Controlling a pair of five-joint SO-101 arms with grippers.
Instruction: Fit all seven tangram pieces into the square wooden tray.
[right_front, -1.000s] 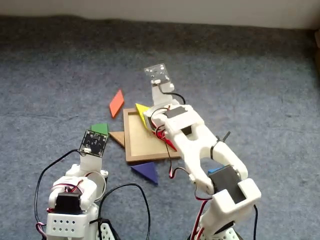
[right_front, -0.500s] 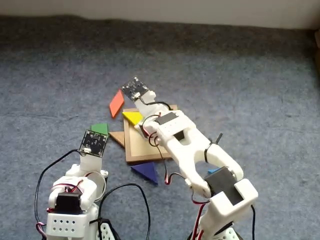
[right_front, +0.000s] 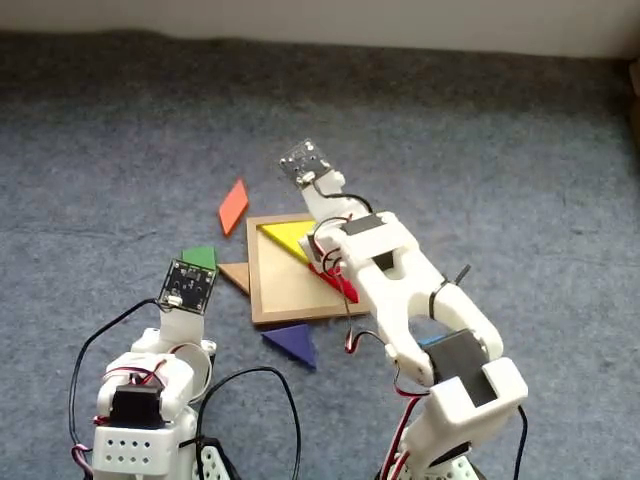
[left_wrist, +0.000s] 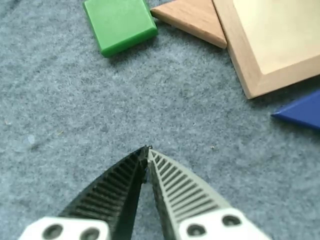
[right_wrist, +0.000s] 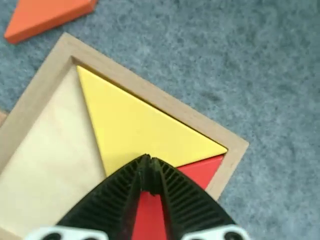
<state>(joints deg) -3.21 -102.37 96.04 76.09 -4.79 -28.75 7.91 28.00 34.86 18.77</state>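
Two pieces, yellow (right_wrist: 135, 125) and red (right_wrist: 200, 170), lie in the tray (right_wrist: 150, 95); both arms' jaws are closed, empty. Next, likely: open and adjust the red piece.

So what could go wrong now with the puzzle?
1. The shut right tool sits over the seam between the yellow triangle and the red piece. A sideways drag might knock them out of place in the wooden tray.
2. The wooden triangle lies tight against the tray's outside edge, so grabbing it may shove the tray.
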